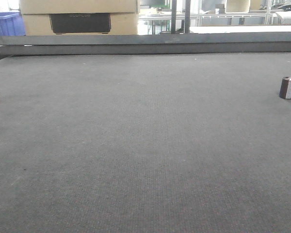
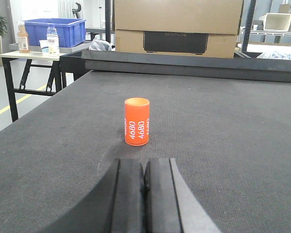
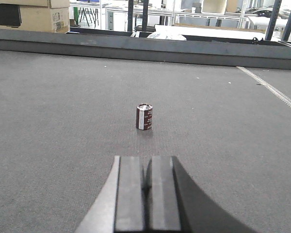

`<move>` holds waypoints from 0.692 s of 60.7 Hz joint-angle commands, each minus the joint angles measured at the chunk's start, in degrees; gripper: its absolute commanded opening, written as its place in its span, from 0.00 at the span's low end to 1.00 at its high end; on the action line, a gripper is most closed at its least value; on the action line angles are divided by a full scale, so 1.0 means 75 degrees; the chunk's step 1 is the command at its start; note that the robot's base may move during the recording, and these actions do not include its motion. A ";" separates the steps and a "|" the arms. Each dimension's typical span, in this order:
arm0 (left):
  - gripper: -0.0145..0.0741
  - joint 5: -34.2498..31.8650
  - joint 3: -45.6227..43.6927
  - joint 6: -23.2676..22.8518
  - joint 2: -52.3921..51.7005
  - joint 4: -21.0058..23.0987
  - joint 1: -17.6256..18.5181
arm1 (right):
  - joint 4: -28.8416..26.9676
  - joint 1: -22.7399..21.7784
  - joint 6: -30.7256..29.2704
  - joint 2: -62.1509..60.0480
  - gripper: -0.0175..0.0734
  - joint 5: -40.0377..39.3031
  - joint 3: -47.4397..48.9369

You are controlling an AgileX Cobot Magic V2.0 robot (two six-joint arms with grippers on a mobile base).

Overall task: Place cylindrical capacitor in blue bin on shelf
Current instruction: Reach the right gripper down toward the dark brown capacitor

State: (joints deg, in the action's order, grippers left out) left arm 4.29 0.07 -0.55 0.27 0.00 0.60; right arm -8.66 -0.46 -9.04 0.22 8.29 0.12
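Right pincer [image 3: 146,165], pressed together, faces the upright cylindrical capacitor [image 3: 144,117] toward the counter's [image 3: 63,97] right edge, open surface between them.

orange cylinder [image 2: 137,121] upright on grey mat [image 2: 223,126] | cardboard boxes [image 2: 178,19] behind

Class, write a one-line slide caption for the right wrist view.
Shut right gripper faces an upright cylindrical capacitor standing apart on the dark mat.
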 commanded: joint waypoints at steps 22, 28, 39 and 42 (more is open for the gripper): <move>0.04 -0.0136 -0.0010 -0.0021 -0.0036 0.0000 -0.0023 | 0.0053 -0.0028 0.0022 -0.0029 0.04 -0.0138 -0.0017; 0.04 -0.0298 -0.0010 -0.0021 -0.0036 0.0000 -0.0023 | 0.0053 -0.0028 0.0022 -0.0029 0.04 -0.0138 -0.0017; 0.04 -0.0655 -0.0010 -0.0021 -0.0036 0.0000 -0.0023 | 0.0053 -0.0026 0.0022 -0.0029 0.04 -0.0534 -0.0017; 0.04 -0.0728 -0.0010 -0.0021 -0.0036 0.0000 -0.0023 | 0.0053 -0.0026 0.0022 -0.0029 0.04 -0.0828 -0.0017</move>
State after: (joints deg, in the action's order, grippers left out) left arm 1.23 0.07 -0.55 0.27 0.00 0.60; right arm -8.66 -0.46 -9.04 0.22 6.44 0.12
